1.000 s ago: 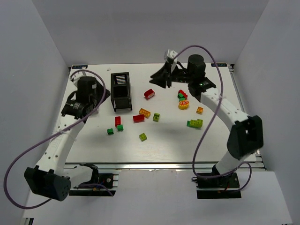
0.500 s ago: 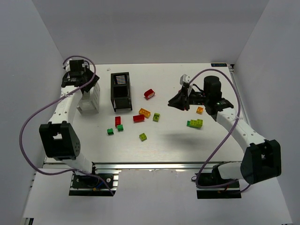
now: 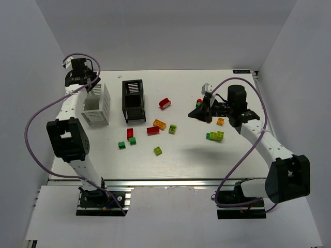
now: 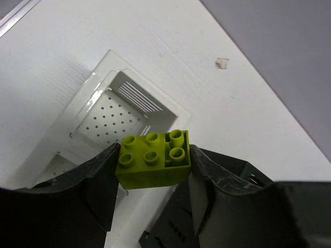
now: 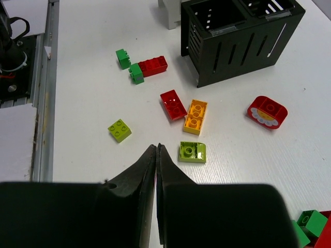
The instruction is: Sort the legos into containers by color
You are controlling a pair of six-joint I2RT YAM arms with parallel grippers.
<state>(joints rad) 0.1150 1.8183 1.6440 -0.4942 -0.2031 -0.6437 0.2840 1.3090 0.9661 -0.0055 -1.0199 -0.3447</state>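
On your worktop (image 3: 186, 160) the white container (image 3: 96, 106) is standing at the far left, with the black container (image 3: 133, 101) near it. Your left pincer (image 4: 153, 168) is gripping a yellow-green brick (image 4: 152, 157) above the white container. Your right pincer (image 5: 156, 155) is hanging closed and empty over the loose legos (image 5: 173, 103) — they are lying scattered on the worktop.

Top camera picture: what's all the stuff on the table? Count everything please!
white bin: one, white, far left.
black bin: one, black, right of white bin.
red bricks: three, red, middle; more by right gripper.
green bricks: two, dark green, before black bin; more by right gripper.
yellow-green bricks: three, yellow-green, middle and right.
orange bricks: two, orange-yellow, middle and right.
left gripper: one, black, over white bin, gripping yellow-green brick.
right gripper: one, black, shut, empty.
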